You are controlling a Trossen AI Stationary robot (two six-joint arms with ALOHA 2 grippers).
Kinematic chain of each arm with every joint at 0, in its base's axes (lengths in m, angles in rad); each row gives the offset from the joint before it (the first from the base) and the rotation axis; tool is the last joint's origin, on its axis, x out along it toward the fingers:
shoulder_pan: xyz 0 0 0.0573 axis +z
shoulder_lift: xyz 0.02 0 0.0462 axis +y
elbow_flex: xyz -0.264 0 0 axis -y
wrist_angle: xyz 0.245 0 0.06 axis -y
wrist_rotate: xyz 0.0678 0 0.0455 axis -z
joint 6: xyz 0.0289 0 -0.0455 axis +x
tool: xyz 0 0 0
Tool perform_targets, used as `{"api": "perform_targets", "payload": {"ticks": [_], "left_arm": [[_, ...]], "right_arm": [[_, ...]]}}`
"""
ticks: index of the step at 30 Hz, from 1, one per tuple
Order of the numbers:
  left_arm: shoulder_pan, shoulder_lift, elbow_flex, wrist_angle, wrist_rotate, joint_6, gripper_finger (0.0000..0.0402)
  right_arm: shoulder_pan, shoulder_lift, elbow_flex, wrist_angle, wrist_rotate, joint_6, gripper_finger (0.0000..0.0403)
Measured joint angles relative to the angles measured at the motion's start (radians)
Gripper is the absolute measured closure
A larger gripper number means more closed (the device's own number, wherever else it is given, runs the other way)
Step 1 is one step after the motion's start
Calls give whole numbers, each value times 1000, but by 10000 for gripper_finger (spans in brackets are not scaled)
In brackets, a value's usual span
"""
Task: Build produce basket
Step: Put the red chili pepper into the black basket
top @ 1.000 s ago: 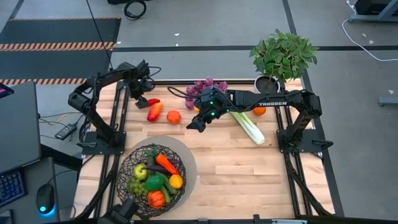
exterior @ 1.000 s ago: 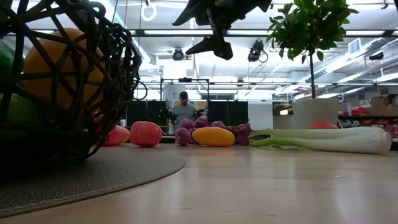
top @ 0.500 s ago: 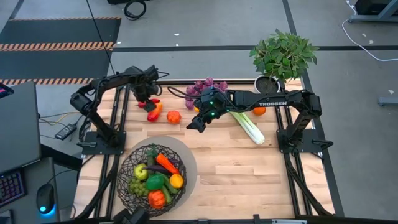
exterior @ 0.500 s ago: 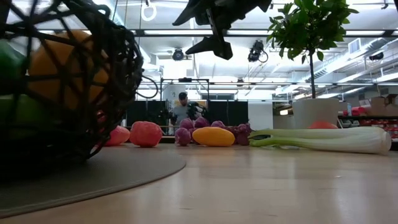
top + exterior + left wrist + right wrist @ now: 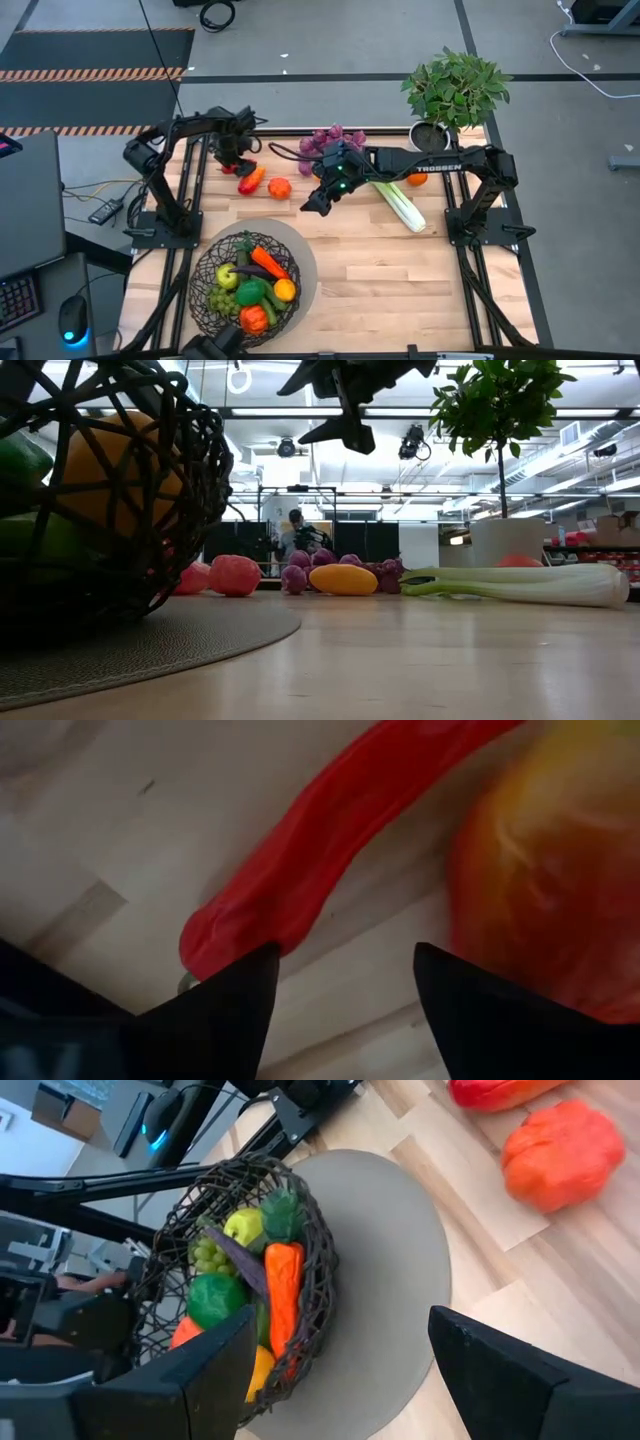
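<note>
Left gripper (image 5: 340, 990): fingers part open, nothing between them yet. The red chilli (image 5: 320, 850) lies just ahead of one fingertip, its stalk end close to touching that tip. The orange-red pepper (image 5: 545, 870) lies just beyond the other fingertip. Bare table (image 5: 120, 840) shows between the tips.

Right gripper (image 5: 335, 1365): fingers wide open, empty. It hangs well above the table. Far ahead of the fingers stands the basket (image 5: 250, 1280) on its grey mat (image 5: 390, 1280), already holding a carrot, grapes, green pieces and others. A red tomato (image 5: 560, 1155) lies off to one side of the fingers, on the boards.

Risks, as judged:
- The chilli sits off-centre to the left fingers. A close from here could pinch only its tip and flick it away, or nudge the pepper.
- The two items lie near each other; a grip could catch both or push one along the table.
- The chilli is smooth and tapered, so it may slip on lifting.

Pose: in the high view the left gripper (image 5: 233, 152) is at the table's far left corner, arm folded, wrist pitched down over the chilli. The right arm reaches across the far side, its gripper (image 5: 318, 197) mid-table, tilted toward the basket (image 5: 247, 288). Red onions and celery (image 5: 400, 205) lie behind it.
</note>
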Motion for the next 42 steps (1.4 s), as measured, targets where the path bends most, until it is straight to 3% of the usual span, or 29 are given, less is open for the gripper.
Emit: {"api": "perform_targets", "payload": {"ticks": [9,26,42], "left_arm": [[-20,-3,33,5,-63,184,145],[-41,-6,37,-40,-176,294,91],[-38,-7,37,74,-202,492,88]], "right_arm": [[31,0,0,-10,0,8,105],[26,0,0,-11,24,-35,105],[31,0,0,-13,24,0,105]]}}
